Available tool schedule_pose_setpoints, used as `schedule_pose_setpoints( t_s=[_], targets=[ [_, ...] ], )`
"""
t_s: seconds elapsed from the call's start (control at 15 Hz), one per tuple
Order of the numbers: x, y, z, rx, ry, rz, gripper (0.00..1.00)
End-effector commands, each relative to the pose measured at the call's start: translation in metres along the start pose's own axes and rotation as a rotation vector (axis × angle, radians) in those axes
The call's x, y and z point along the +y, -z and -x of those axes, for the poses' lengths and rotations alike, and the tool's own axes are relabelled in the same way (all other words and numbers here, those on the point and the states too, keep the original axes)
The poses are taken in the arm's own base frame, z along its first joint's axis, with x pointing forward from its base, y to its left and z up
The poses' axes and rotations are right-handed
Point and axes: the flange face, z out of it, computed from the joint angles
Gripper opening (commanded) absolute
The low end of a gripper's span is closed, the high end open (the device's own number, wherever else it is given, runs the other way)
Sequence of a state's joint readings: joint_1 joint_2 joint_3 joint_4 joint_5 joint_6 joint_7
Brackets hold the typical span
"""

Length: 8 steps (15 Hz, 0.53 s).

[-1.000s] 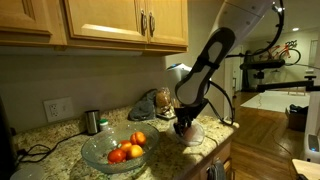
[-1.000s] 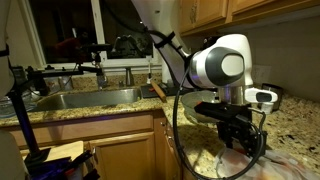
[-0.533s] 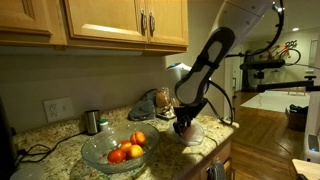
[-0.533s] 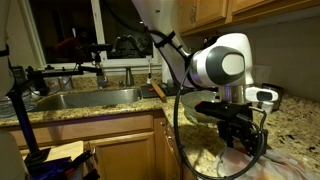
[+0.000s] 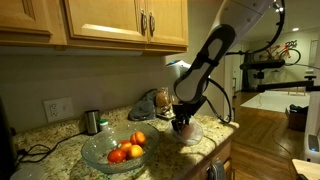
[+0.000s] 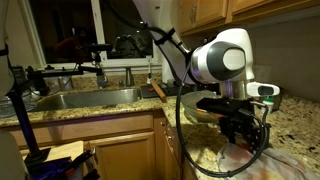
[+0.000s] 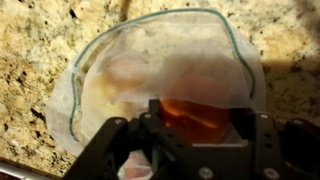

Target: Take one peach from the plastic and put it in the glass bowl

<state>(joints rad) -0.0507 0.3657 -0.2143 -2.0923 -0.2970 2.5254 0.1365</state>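
Here, gripper (image 7: 192, 122) tight on the peach (image 7: 195, 108), wrinkly plastic (image 7: 115, 70) all around it; glass bowl (image 5: 92, 152) and steel cup (image 5: 92, 121) nearby.

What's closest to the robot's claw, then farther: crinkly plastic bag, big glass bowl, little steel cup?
In an exterior view:
1. Whitish plastic bag, at the gripper.
2. Clear glass bowl, along the counter.
3. Small steel cup, by the wall.
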Motion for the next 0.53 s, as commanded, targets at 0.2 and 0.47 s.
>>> schedule_pose_setpoints(
  t_s=[0.2, 0.47],
  targets=[
    [0.004, 0.035, 0.006, 0.045, 0.006, 0.022, 0.45],
    [0.003, 0.050, 0.005, 0.075, 0.017, 0.033, 0.45]
  ],
)
